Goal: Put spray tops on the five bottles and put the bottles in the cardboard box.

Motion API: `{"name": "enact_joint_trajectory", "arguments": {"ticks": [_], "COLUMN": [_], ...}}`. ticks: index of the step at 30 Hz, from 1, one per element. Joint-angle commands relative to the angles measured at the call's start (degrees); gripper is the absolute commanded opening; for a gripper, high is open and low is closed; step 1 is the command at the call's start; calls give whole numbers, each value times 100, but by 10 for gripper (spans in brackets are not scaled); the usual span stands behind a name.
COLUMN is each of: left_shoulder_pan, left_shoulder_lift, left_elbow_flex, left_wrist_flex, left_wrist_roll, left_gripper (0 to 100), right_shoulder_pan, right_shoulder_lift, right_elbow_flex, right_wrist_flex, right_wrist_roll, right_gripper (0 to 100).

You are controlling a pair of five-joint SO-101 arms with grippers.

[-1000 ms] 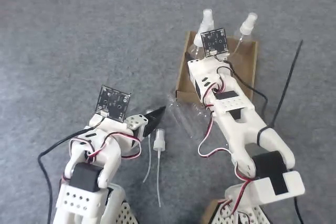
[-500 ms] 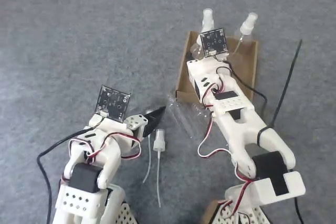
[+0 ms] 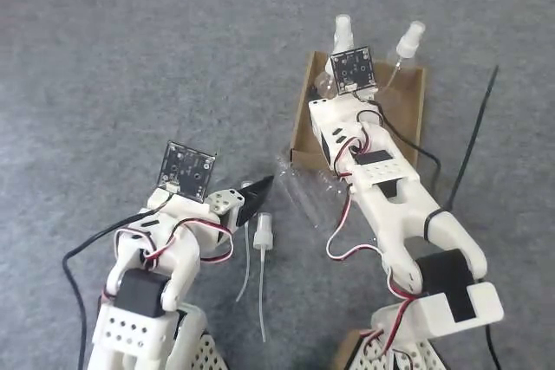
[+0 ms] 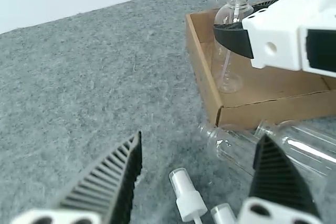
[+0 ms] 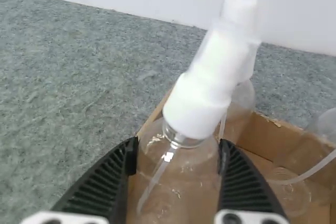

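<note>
Grey carpet [image 3: 130, 67]; right jaws loosely around bottle [image 5: 178, 182] in wrist view; left jaws apart.

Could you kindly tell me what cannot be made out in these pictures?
High view: the right arm overlaps the cardboard box, hiding how many bottles it holds.
Right wrist view: the edge cuts off the base of the bottle between the jaws.
Left wrist view: the edge cuts off the lying bottles.

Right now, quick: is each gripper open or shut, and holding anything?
Left gripper: open, holding nothing.
Right gripper: part open around a bottle, holding nothing.
</note>
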Motion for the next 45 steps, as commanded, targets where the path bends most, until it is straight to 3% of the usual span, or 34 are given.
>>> {"name": "enact_joint_trajectory", "arguments": {"ticks": [1, 13, 21, 35, 45], "left_shoulder_pan": [-18, -18, -18, -18, -18], "left_shoulder_lift": [-62, -62, -62, -62, -62], "left_elbow_flex": [-40, -40, -40, -40, -40], "left_wrist_flex": [-149, -149, -149, -149, -149], "left_wrist_roll": [-53, -53, -53, -53, -53], "left_gripper": [316, 316, 316, 316, 316], "right_shoulder_pan": [-31, -31, -31, -163, -171], "right_shoulder_lift": [-224, -488, -488, -505, -1411], "right_elbow_flex": [-70, 114, 123, 97, 97], "right_wrist_flex": [-31, -22, -13, -13, 470], "right_wrist_roll": [0, 0, 0, 0, -35], "right_gripper": [142, 143, 257, 257, 257]}}
